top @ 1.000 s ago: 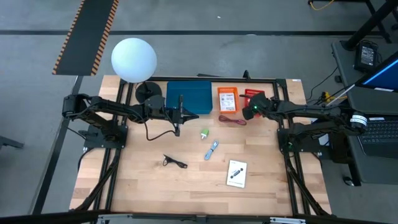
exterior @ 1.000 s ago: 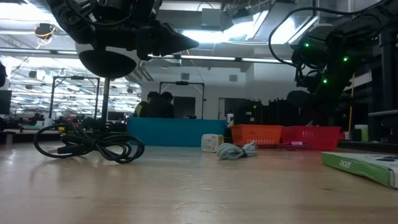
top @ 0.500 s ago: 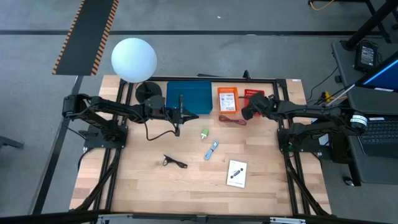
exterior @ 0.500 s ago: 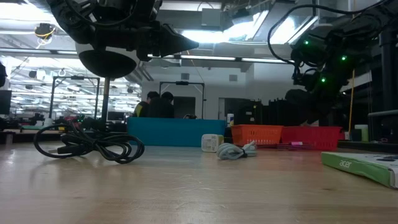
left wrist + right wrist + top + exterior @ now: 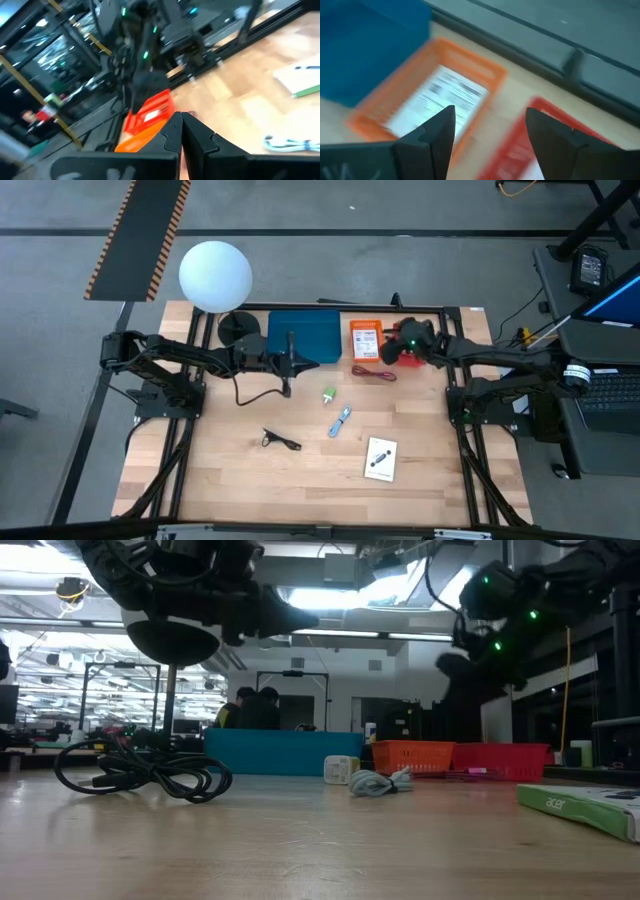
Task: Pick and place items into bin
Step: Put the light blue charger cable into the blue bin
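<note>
My left gripper (image 5: 305, 364) hovers shut at the near rim of the blue bin (image 5: 305, 335). My right gripper (image 5: 392, 352) is open and empty above the gap between the orange basket (image 5: 470, 65) and the red basket (image 5: 555, 107). One white printed card (image 5: 437, 102) lies in the orange basket. The red cord (image 5: 375, 374) lies on the table just in front of that basket. Resting on the wood are the green lump (image 5: 328, 394), blue-white stick (image 5: 340, 420), black cable piece (image 5: 281, 440) and a second white card (image 5: 380, 459). No pink block shows.
The white globe lamp (image 5: 215, 275) stands at the far left corner, with its black base (image 5: 238, 328), and my left arm's own cable hangs in a loop to the gripper. The black frame rail (image 5: 430, 308) runs along the far edge. Bare wood lies toward the near edge.
My right gripper has risen and drawn toward the far edge and a little to the left, now over the gap between the orange and red baskets. My left arm has kept still, and the items on the table have not moved.
</note>
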Tool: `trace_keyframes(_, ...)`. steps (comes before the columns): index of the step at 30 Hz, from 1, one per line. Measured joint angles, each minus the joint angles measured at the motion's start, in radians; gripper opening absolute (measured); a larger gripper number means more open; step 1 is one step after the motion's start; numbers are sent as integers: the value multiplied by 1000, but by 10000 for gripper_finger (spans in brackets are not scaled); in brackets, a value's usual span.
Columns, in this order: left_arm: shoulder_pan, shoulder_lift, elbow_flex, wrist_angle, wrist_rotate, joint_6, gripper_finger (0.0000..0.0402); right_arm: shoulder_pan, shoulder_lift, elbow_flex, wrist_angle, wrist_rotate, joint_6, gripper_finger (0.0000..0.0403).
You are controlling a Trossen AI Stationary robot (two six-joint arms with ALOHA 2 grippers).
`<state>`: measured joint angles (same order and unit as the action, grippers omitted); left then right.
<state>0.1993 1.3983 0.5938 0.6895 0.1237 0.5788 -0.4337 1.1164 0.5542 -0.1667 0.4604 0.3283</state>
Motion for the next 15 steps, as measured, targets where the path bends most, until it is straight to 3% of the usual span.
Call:
trace_keyframes(5, 0, 0, 0, -4, -44, -23, 4, 52, 0, 85, 14, -88, -73, 220)
trace_keyframes(10, 0, 0, 0, -5, -44, -56, 1, 122, 0, 124, 61, -93, -186, 215)
trace_keyframes(15, 0, 0, 0, -10, -44, -157, 6, 192, 0, 124, 112, -111, -283, 185)
